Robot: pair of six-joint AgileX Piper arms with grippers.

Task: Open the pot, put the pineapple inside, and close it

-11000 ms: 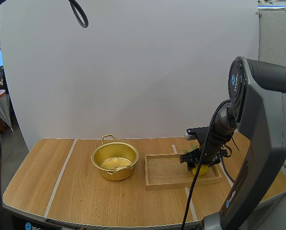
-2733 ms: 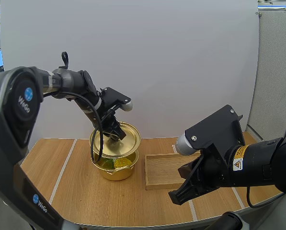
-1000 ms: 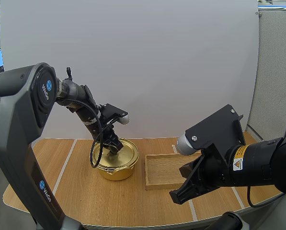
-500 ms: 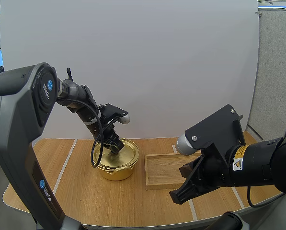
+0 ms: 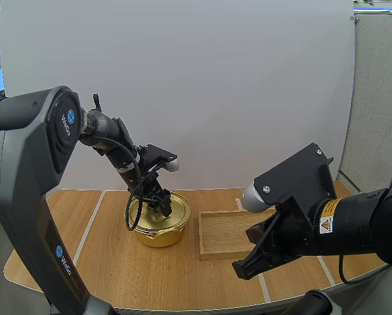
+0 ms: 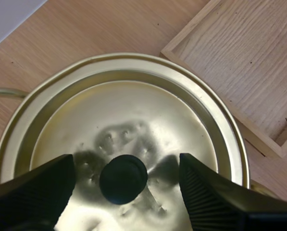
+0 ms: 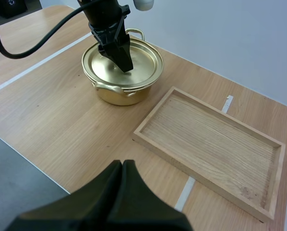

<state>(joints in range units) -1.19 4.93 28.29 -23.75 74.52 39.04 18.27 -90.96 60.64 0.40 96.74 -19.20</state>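
1. High view: a round gold metal pot (image 5: 155, 231) stands left of centre on the light wooden table (image 5: 110, 269), and its flat gold lid (image 5: 178, 211) is seated on it. The left gripper (image 5: 164, 207) hangs over the middle of the lid, tips pointing down. Just right of the pot lies a shallow rectangular wooden tray (image 5: 225, 233). The right gripper (image 5: 243, 266) is raised above the near right part of the table, on the near side of the tray.

2. Left wrist view: the left gripper (image 6: 126, 168) has its two black fingers (image 6: 40, 185) spread wide, one on each side of the lid's round black knob (image 6: 123, 179). There is a clear gap on both sides, so it grips nothing. The lid (image 6: 133, 108) lies level inside the pot's rim (image 6: 23, 118). A corner of the tray (image 6: 239, 62) is close beside the pot.

3. Right wrist view: the right gripper (image 7: 123, 166) has its fingers pressed together into one dark wedge, holding nothing, above the table (image 7: 61, 120). Farther off to the left stands the pot (image 7: 117, 94) with the lid (image 7: 141, 62) on it. The left gripper (image 7: 122, 60) is at the lid's centre. The tray (image 7: 210, 139) lies to the right of the pot, with a strip of table between them.
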